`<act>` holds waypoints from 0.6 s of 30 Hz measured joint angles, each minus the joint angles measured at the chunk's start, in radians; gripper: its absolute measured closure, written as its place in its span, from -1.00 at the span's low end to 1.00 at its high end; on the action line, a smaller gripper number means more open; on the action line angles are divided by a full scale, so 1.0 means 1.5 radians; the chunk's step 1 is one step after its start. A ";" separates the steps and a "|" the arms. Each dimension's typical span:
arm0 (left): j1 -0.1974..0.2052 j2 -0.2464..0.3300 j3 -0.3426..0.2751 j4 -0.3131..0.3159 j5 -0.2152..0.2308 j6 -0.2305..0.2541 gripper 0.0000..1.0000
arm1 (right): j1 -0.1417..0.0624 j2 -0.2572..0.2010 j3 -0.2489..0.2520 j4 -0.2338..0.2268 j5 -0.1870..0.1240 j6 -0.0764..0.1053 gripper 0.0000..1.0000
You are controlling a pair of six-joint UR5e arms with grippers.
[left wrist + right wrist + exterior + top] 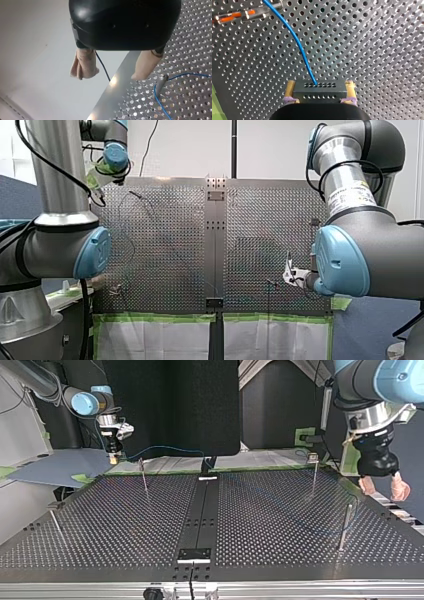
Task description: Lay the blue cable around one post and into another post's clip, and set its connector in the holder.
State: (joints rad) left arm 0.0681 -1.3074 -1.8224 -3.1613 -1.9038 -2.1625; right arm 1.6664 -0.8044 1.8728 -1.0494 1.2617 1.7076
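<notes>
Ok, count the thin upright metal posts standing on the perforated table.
4 thin metal posts in the top view: left-edge post, back-left post, back-right post, right-edge post. Others may be hidden.

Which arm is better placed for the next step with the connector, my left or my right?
Right. My right hand grips the connector, with the blue cable leaving it. My left hand is open and empty, beside a post.

On the perforated table (125, 525), the cable (165, 450) runs from the connector (319, 92) between the right gripper's (114, 459) fingers, past the nearest post (144, 477), around the post (345, 527) at the top view's right, near the left gripper (384, 489).
</notes>
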 joint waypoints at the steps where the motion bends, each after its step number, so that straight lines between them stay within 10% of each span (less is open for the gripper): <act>1: -0.006 -0.006 0.008 -0.008 -0.008 0.008 -1.00 | 0.000 0.000 0.000 0.000 0.000 0.000 1.00; 18: -0.090 -0.041 0.109 -0.109 -0.054 0.109 -1.00 | 0.006 -0.001 -0.006 0.005 0.003 -0.006 1.00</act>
State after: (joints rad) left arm -0.0672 -1.3687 -1.6586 -3.3253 -1.9847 -1.9987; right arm 1.6754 -0.8063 1.8634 -1.0420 1.2656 1.6988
